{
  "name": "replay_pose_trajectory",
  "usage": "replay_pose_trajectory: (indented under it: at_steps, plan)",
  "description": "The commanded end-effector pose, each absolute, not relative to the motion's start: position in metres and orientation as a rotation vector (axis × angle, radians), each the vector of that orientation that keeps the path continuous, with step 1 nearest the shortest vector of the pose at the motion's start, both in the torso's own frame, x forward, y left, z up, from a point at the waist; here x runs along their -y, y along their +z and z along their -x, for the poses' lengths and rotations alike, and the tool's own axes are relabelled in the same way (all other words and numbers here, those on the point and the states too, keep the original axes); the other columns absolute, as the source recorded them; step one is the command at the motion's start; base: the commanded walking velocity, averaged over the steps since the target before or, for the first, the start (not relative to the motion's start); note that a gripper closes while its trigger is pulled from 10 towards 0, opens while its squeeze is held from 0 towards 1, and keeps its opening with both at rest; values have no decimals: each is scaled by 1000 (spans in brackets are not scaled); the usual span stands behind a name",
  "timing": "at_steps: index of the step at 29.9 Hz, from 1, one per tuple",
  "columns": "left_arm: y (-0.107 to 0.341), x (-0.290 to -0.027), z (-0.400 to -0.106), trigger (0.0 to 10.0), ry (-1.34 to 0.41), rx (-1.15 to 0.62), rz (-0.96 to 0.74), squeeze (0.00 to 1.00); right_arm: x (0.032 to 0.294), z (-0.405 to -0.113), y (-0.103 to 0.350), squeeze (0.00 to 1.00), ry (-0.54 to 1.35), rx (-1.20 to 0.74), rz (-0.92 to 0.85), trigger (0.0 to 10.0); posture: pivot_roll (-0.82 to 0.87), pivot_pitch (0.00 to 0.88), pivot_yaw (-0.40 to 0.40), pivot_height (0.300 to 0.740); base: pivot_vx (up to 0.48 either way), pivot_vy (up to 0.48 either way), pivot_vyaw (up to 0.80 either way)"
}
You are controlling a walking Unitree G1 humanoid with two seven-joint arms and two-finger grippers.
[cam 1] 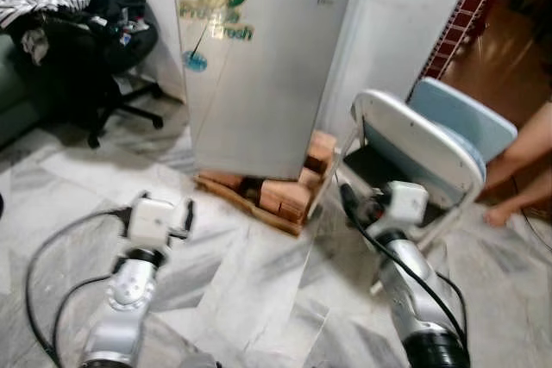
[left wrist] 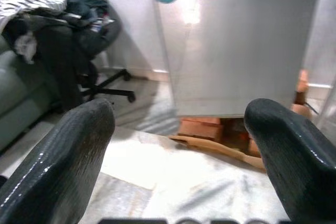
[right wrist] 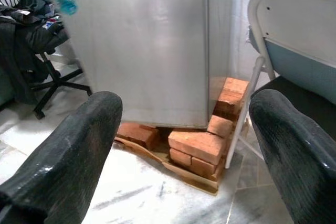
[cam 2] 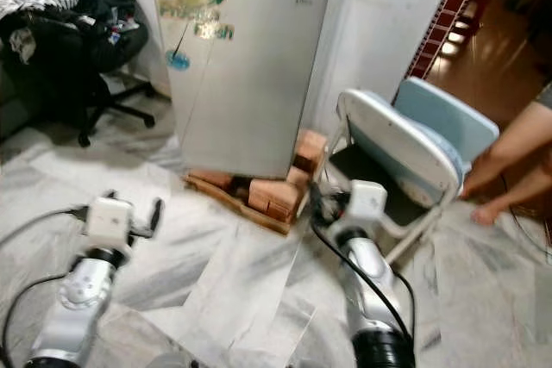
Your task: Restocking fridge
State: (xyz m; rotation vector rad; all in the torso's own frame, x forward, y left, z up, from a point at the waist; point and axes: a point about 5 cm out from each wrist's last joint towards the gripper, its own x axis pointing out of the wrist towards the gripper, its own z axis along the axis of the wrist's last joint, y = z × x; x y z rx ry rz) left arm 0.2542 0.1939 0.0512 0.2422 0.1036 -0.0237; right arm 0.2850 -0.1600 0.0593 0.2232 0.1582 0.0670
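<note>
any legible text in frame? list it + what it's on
"Fresh": green lettering on the fridge door, lower line of a two-line logo; the upper line is washed out by glare, unreadable.
Small script near the door's top right corner: too blurred to read.
Round blue sticker on the door: no readable text.

Both arms extended forward; left end effector [left wrist: 178, 145] and right end effector [right wrist: 184, 145] fingers spread, empty.

1 fridge [cam 1: 259, 66], door shut. 1 folding chair [cam 1: 431, 148]. 1 office chair [cam 1: 103, 49] with clothes piled on it. 1 flat piece of cardboard. Bricks [right wrist: 197, 148] under the fridge, at least 5, exact count unclear. 2 robot hands: left hand [left wrist: 178, 145], right hand [right wrist: 184, 145]. 1 person's legs [cam 1: 522, 170].
</note>
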Motion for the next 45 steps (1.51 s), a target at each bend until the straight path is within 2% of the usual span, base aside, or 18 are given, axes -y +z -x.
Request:
replay_pose_trajectory:
  at_steps: [1,8,21,32,38,45]
  plan:
    - [53,-185,-259,10000,-44,-98,-225,0,175,-282,57,0,20,-163,-212,10000,66,0,-51,740,0,480,-800]
    - [54,-187,-261,10000,-36,-95,-221,0,179,-284,60,0,23,-145,-205,10000,62,0,-49,740,0,480,-800]
    - [54,-189,-262,10000,-27,-101,-212,0,186,-283,59,0,-3,-137,-185,10000,57,0,-45,740,0,480,0]
    - [59,-192,-274,10000,-61,-93,-224,0,206,-268,48,0,-148,-114,-104,10000,23,0,14,740,0,480,0]
    - [60,-194,-276,10000,-69,-95,-212,0,212,-262,47,0,-170,-96,-67,10000,17,0,-3,740,0,480,0]
    - [53,-209,-268,10000,-58,-136,-191,0,212,-265,51,0,-146,-80,-33,10000,34,0,-31,740,0,0,0]
